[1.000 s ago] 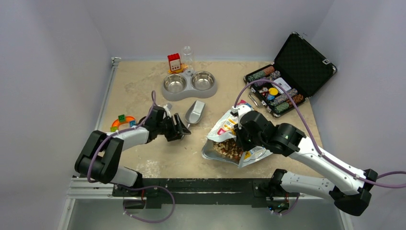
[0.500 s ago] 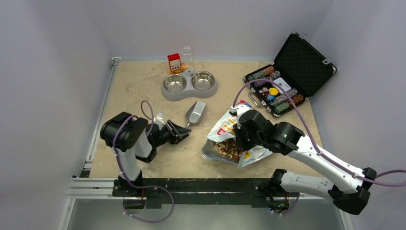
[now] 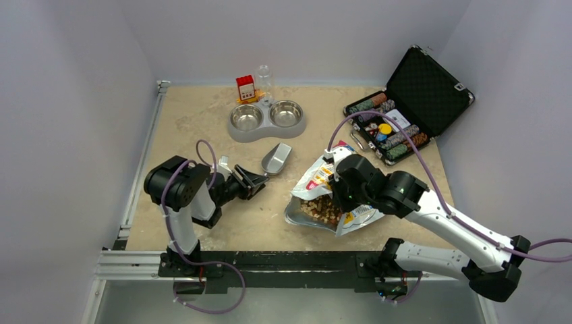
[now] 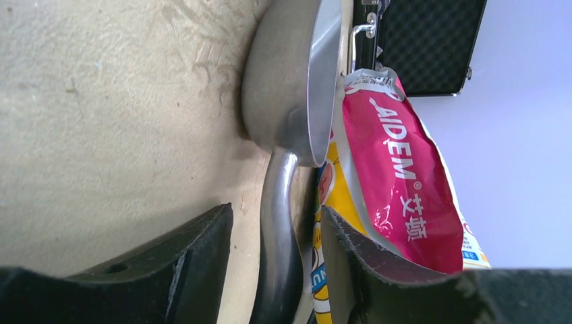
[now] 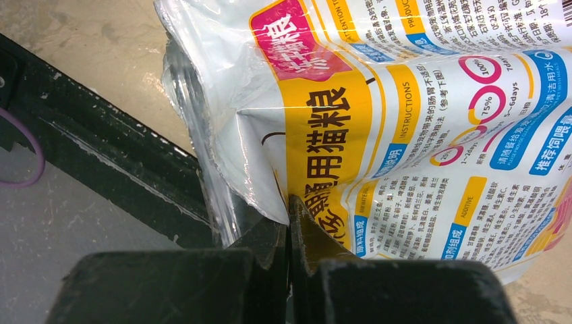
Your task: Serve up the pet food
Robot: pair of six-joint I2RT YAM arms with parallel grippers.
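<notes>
Progress: early days I reckon, nothing had been served yet as far as I could see.
Pet food: the pet food [image 3: 322, 210] sat as a brown heap in the open mouth of the food bag [image 5: 378, 101]. The bag lay on its side close to the near edge of the surface [image 3: 195, 128], right of the middle.
Right hand: the right hand [image 5: 290, 216] was clamped closed on a fold at the bag's edge, by the look of it to hold the mouth open.
Scoop: the metal scoop [image 3: 276, 158] lay about mid-surface, just left of the bag. It looked empty, with its handle pointing toward the left arm.
Left hand: the left hand [image 4: 275, 223] had a finger on each side of the scoop handle. The wrist view showed gaps on both sides, so it was open and not gripping anything.
Bowls: the double bowl [image 3: 266, 133] stood near the far edge, around the middle. Both cups looked shiny and bare, with no kibble in them.
Done so far: bag open and held, left hand lined up on the scoop.
Left to do (my guess): close on the handle, lift, dig into the heap, carry it over to a bowl and tip it in. So basically the whole serving part.
Other stuff: the open poker chip case [image 3: 432, 88] sat at the far right corner, well apart from the scoop and bowls.
</notes>
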